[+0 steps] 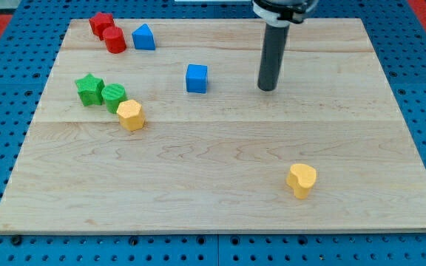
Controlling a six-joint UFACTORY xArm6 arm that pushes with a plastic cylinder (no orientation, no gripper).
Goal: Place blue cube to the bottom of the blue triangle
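Observation:
The blue cube [197, 78] sits on the wooden board, upper middle. The blue triangle [144, 37] sits near the view's top left, up and left of the cube. My tip [267, 89] rests on the board to the right of the blue cube, with a clear gap between them. It touches no block.
A red star [101, 24] and a red cylinder [115, 40] sit just left of the blue triangle. A green star [89, 89], a green cylinder [114, 96] and a yellow hexagon [131, 115] cluster at the left. A yellow heart [301, 180] lies at the lower right.

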